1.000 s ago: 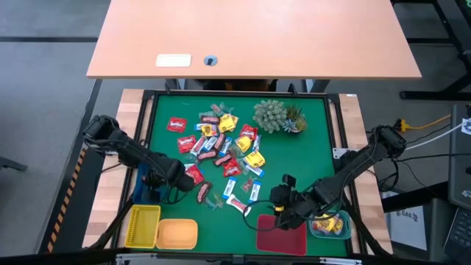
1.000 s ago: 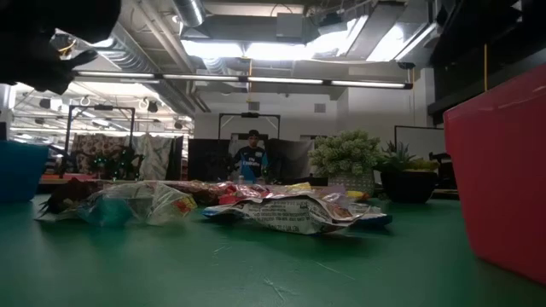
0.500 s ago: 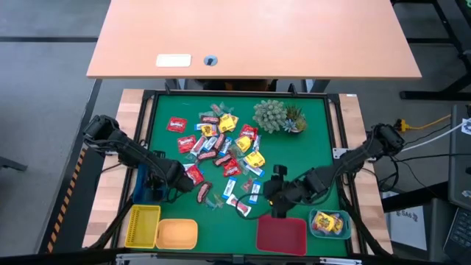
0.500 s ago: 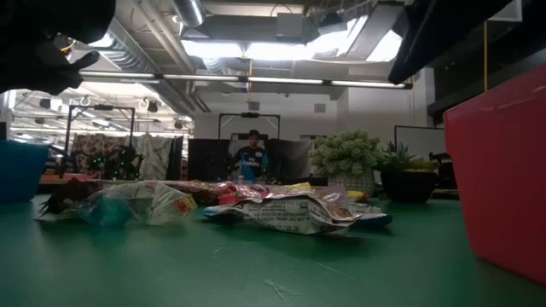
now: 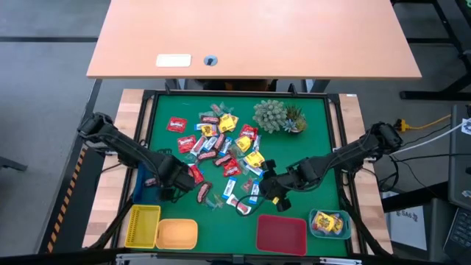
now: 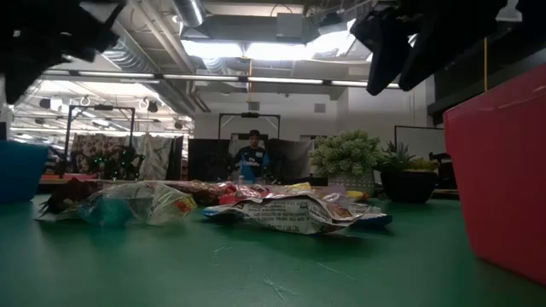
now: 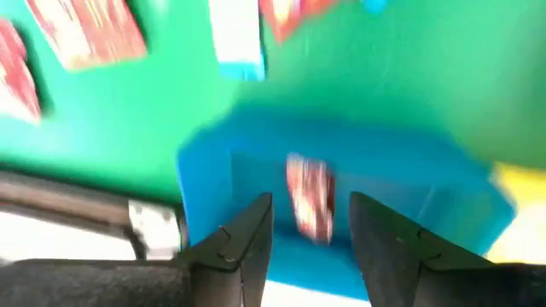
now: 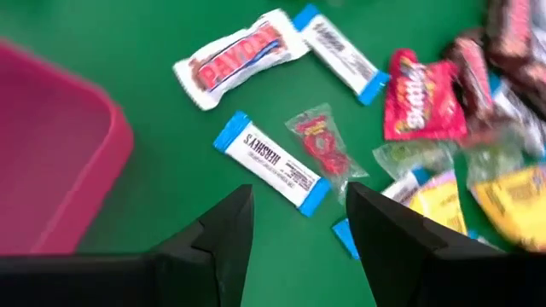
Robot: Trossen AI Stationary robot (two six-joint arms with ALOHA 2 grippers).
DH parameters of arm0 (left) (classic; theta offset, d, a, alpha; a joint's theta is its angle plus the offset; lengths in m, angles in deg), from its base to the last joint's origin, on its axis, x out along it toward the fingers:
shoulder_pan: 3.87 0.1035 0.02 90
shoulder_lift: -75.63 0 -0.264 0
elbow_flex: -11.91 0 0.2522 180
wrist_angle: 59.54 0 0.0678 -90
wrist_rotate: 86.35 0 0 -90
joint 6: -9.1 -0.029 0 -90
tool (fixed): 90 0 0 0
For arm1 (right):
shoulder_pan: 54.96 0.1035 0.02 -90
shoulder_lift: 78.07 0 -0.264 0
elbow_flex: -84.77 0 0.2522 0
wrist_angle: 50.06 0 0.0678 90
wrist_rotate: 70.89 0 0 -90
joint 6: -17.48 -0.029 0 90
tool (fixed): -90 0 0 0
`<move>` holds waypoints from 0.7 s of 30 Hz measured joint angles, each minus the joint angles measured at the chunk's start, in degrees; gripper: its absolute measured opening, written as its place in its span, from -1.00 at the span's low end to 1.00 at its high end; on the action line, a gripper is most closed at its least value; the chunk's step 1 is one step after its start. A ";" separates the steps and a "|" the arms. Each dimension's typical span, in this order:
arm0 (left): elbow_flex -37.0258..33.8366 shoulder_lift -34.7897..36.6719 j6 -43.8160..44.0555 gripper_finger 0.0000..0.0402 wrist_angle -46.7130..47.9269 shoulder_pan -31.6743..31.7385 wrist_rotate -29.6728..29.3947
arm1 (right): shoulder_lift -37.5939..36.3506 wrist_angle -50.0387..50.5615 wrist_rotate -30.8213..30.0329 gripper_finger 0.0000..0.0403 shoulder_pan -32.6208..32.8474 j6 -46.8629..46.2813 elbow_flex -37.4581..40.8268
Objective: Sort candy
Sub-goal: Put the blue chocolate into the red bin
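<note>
Two claws, both mine, both spread with nothing held. Nearest my right gripper (image 8: 294, 247), just ahead between its fingers, lies a white blue-ended wrapped bar (image 8: 271, 161), long axis slanting across my jaws. Beyond it, the candy heap (image 5: 221, 147) at mat centre. My left gripper (image 7: 309, 247) hovers above a blue plastic tray (image 7: 409, 183) containing one red sweet (image 7: 309, 198).

a white-wrapped bar (image 8: 241, 59) read "payday" in red letters. a white bar with blue ends (image 8: 271, 162) read "hershey's". lettering on the red packet (image 8: 413, 95) and the other wrappers was too blurred to read.
</note>
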 joint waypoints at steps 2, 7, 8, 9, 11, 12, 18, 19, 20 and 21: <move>0.02 0.19 -0.11 -0.30 -5.13 0.04 -3.61 | 0.48 -0.14 1.58 -0.08 -0.48 3.76 0.00; 0.01 0.17 -4.52 -0.30 -18.15 0.30 -10.68 | 2.05 -2.59 3.75 -0.08 -1.63 9.69 0.00; 0.00 0.17 -5.32 -0.30 -20.76 0.33 -11.92 | 2.33 -3.27 3.93 -0.08 -1.91 10.95 0.00; 0.01 0.15 -6.18 -0.30 -22.94 0.42 -13.08 | 2.89 -3.51 4.15 -0.08 -1.91 12.06 0.00; 0.02 0.17 -7.57 -0.30 -26.11 0.69 -14.65 | 4.04 -4.83 4.98 -0.08 -2.34 13.85 0.00; 0.02 0.17 -7.99 -0.30 -27.54 0.76 -14.66 | 4.66 -5.62 5.45 -0.08 -2.60 14.61 -0.02; 0.02 0.17 -9.37 -0.30 -33.37 1.60 -15.08 | 8.75 -5.86 6.01 -0.08 -3.90 17.89 -0.02; 0.02 0.17 -9.37 -0.30 -33.69 1.60 -15.12 | 9.40 -6.13 6.07 -0.08 -4.20 18.37 -0.02; 0.02 0.17 -9.38 -0.30 -33.82 1.60 -15.15 | 9.97 -5.94 6.06 -0.08 -4.23 18.88 -0.02; 0.02 0.17 -9.40 -0.30 -33.85 1.59 -15.25 | 10.63 -5.73 6.10 -0.08 -4.34 19.31 -0.02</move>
